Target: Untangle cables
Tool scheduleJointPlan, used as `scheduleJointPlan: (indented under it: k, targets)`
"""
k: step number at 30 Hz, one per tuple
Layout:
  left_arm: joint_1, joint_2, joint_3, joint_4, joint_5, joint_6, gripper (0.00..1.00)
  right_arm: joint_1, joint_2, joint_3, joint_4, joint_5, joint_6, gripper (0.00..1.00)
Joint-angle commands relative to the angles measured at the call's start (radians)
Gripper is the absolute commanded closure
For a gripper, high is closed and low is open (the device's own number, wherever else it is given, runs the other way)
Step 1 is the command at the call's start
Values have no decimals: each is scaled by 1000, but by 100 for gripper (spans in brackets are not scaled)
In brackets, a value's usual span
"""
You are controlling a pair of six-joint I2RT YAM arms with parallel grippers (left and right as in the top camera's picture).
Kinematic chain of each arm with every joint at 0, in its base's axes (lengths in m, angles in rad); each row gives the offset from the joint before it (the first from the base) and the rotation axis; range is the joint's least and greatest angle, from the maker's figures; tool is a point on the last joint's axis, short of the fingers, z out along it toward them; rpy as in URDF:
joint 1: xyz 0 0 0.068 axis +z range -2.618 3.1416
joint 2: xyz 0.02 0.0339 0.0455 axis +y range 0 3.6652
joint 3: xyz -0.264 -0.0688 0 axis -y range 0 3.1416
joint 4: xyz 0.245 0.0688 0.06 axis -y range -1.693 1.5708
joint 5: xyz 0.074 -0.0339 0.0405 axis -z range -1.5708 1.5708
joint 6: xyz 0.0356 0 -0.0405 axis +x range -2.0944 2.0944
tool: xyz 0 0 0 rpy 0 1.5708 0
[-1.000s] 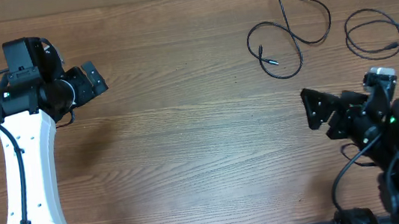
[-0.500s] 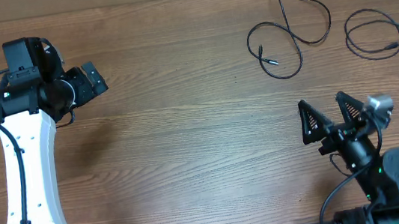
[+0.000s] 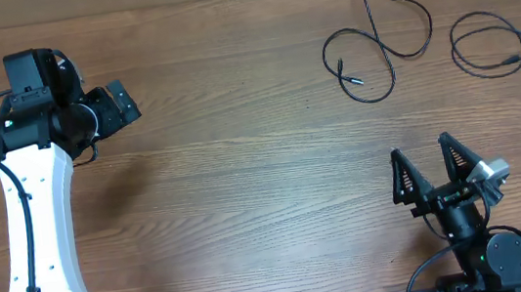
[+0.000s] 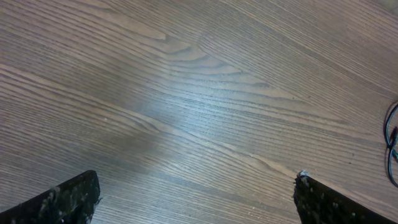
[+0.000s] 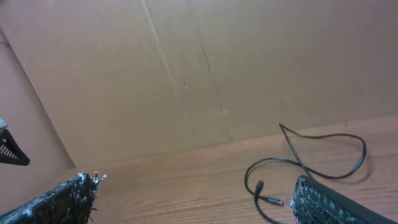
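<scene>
Black and slack, the two cables (image 3: 386, 48) lie as separate loops at the upper right of the overhead frame, not crossing, so the right gripper (image 3: 419, 146) at lower right and the left gripper (image 4: 198, 183) at upper left stand wide, empty, apparently parked clear.

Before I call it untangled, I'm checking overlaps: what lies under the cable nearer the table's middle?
Only bare table under that cable, which crosses itself; the other cable lies apart. Which strand is on top cannot be told.

Wide bare tabletop (image 3: 263, 165) left and centre, passable. Far right: left cable (image 3: 325, 60), right cable (image 3: 454, 45), small gap between.
</scene>
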Motion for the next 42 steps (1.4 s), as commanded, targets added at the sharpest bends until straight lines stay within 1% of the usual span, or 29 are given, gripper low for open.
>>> scheduleJointPlan:
  k: [1, 13, 17, 24, 29, 34, 42]
  targets:
    - [-2, 3, 13, 2, -3, 19, 1, 5, -18, -23, 13, 43, -1, 0]
    - [-2, 3, 13, 2, -2, 19, 1, 5, -18, -92, 38, 60, -5, 0]
    - [-2, 3, 13, 2, -2, 19, 0, 5, -18, -94, 11, 86, -5, 0]
    - [-2, 3, 13, 2, -2, 19, 0, 5, -18, -94, -24, 189, -4, 0]
    - [-2, 3, 13, 2, -2, 19, 1, 5, -18, -94, -104, 201, -5, 0]
    - [-2, 3, 13, 2, -3, 19, 0, 5, -18, -94, -102, 209, -8, 0]
    - [-2, 3, 13, 2, -2, 19, 1, 5, -18, -94, -103, 208, -97, 0]
